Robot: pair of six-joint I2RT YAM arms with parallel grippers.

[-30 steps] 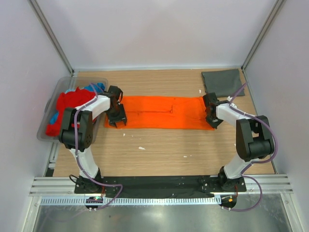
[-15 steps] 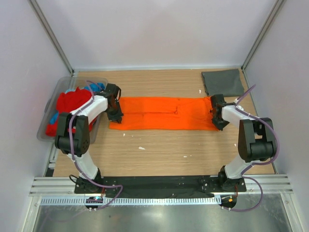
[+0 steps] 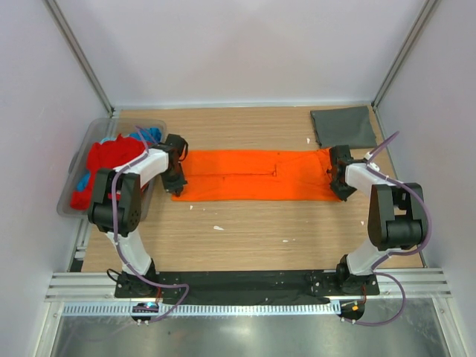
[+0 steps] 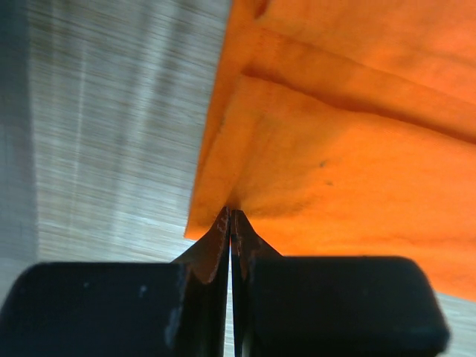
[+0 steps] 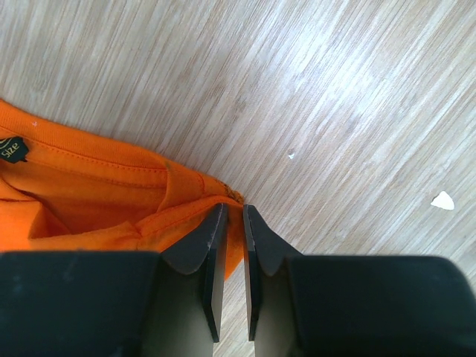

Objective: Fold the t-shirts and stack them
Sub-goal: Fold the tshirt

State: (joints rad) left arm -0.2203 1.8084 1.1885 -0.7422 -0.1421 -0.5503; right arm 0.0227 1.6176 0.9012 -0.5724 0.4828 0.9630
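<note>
The orange t-shirt (image 3: 253,175) lies folded into a long strip across the middle of the wooden table. My left gripper (image 3: 177,175) is at its left end. In the left wrist view this gripper (image 4: 230,214) is shut, its tips pinching the edge of the orange cloth (image 4: 335,163) near a corner. My right gripper (image 3: 338,177) is at the strip's right end. In the right wrist view this gripper (image 5: 234,208) is nearly shut on a fold of orange fabric (image 5: 89,193) by the collar. A dark grey t-shirt (image 3: 342,126) lies folded at the back right.
A clear plastic tub (image 3: 71,167) stands at the left edge, holding a red t-shirt (image 3: 104,160) and a blue one (image 3: 149,134). Small white scraps (image 3: 218,227) lie on the wood in front of the strip, one seen as a white scrap (image 5: 442,199) near the right gripper.
The left gripper has shut on the strip's left edge. The orange t-shirt and the right gripper have shifted to the right, and the strip lies straighter.
</note>
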